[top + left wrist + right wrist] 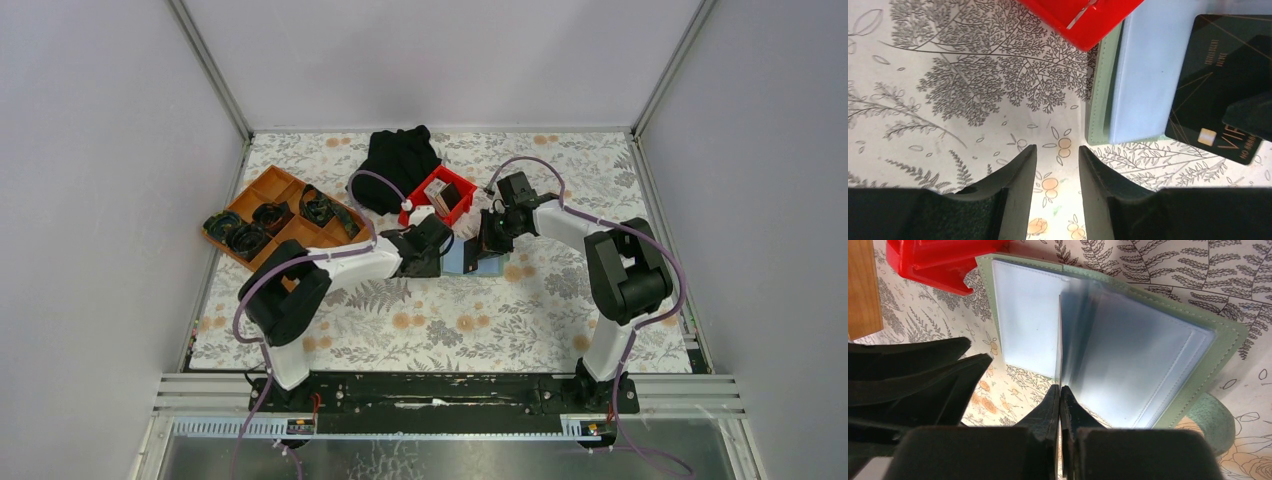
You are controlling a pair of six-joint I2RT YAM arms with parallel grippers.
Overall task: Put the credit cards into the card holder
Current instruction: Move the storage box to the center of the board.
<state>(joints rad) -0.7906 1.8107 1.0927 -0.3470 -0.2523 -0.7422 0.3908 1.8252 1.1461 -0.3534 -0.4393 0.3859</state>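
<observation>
- Gripping a dark rectangular credit card (pixel 1213 75) with gold line work and a gold chip, the right gripper (pixel 1060 389) is clenched, its two black fingertips pressed together.
- The card stands tilted over the middle of the open holder. In the right wrist view it shows only as a thin edge rising from the closed fingertips.
- The grey-green folding card holder (pixel 1148 350) lies open and flat on the floral-patterned table cover (pixel 948 100), between the two grippers.
- Its pale blue slotted plastic sleeves face up. One sleeve leaf stands raised near the fold, just beside the card edge.
- The holder's green closure tab (pixel 1215 415) sticks out from its near right corner and rests on the table cover.
- The left gripper (pixel 1058 155) is released. Its jaws stand parted with bare table cover between them and nothing in them.
- The left gripper sits just beside the holder's left edge, apart from it.
- A red plastic bin (pixel 1083 20) sits just beyond the holder's far left corner; whether they touch cannot be told.
- Further cards stand in the red bin, as seen from above.
- An orange compartment tray (pixel 262 190) with dark items lies at the table's left side, well apart from the holder.
- A black cloth bundle (pixel 400 155) lies behind the red bin.
</observation>
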